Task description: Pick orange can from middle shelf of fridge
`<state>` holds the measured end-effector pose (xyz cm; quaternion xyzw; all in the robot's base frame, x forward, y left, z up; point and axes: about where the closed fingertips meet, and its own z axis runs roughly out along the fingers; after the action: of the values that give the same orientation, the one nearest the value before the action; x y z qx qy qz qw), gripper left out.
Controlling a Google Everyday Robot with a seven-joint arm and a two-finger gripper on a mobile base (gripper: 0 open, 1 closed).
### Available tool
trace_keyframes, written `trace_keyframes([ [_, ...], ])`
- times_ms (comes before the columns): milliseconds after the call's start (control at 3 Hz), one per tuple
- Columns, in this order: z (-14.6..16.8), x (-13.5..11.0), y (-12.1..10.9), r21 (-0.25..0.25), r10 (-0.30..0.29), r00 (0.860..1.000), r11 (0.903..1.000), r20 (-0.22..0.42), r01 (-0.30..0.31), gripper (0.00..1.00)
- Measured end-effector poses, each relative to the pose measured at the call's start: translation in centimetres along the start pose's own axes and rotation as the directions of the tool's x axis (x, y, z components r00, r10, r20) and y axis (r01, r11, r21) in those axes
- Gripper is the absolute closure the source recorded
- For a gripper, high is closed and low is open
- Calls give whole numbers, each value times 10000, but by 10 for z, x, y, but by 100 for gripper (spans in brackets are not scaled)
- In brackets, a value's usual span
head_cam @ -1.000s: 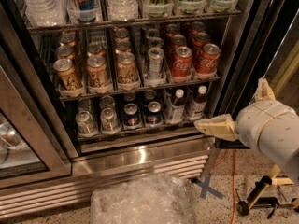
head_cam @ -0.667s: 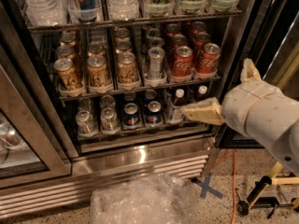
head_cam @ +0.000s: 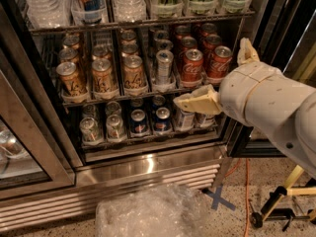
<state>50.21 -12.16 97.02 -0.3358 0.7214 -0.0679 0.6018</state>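
Cream plastic, my gripper (head_cam: 212, 75) hangs at the right of the frame, before the fridge (head_cam: 148, 164) and level with the middle shelf (head_cam: 123, 97). My jaws are spread wide with nothing between them: one finger (head_cam: 195, 102) points left along the shelf's front rail, the other (head_cam: 247, 51) points up beside the red Coca-Cola cans (head_cam: 192, 65). The orange can (head_cam: 133, 72) stands upright at centre-left, lid up, long axis vertical, with a slim silver can (head_cam: 164, 67) between it and the red ones.
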Motion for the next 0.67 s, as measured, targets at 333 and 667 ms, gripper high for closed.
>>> trace_keyframes([
  [333, 1, -18, 3, -116, -243, 9988, 9996, 428, 248, 0],
  [667, 1, -18, 3, -116, -243, 9988, 9996, 428, 248, 0],
])
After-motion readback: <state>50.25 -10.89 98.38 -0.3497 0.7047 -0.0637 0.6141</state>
